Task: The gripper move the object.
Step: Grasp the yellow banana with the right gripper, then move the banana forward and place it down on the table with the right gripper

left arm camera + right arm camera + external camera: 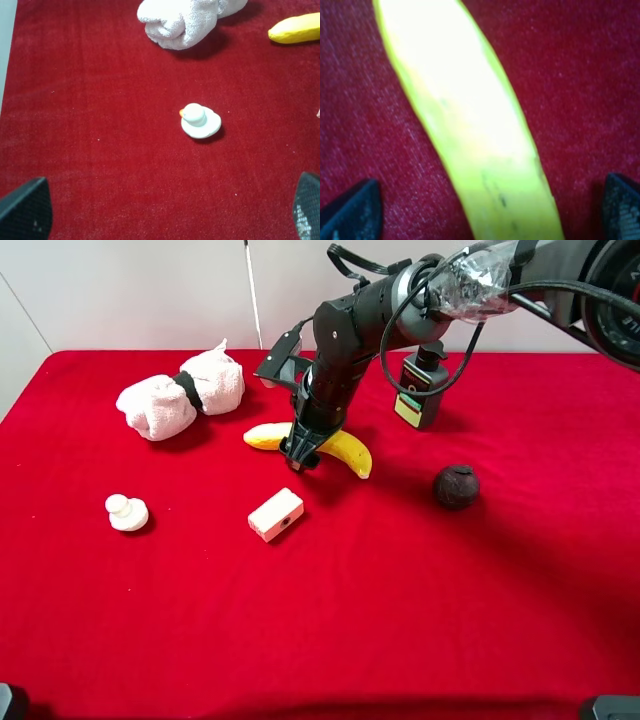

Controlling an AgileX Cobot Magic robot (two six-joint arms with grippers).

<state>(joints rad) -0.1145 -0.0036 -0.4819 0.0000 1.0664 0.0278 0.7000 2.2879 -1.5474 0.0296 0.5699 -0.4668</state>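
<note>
Since the banana [352, 453] isn't gripped yet, this reads as the pre-grasp step. Nearest, the left gripper [165, 207] hangs over bare red cloth [400, 620] on the near-left side, fingers spread wide w/ nothing btwn them; it looks uninvolved. A bit farther sit a white toy duck [127, 512] at left, a cream block [276, 514] near centre and a dark round ball [456, 486] at right, all apart from each other. Just beyond the block the banana lies flat on the cloth, mid-scene, running left-right w/ its right end curving nearward. The right gripper [303, 452] is over its middle, pointing down. In the wrist view its fingertips [350, 212] are spread, one each side of the fruit, w/ cloth showing in both gaps, so no contact. Farthest back are a pale rolled towel [180, 395] at left and a dark pump bottle [420, 390] behind the arm. Next move, I'd judge: close the fingers square across the banana's middle, firm but not crushing, then lift, keeping clear of the block.
</note>
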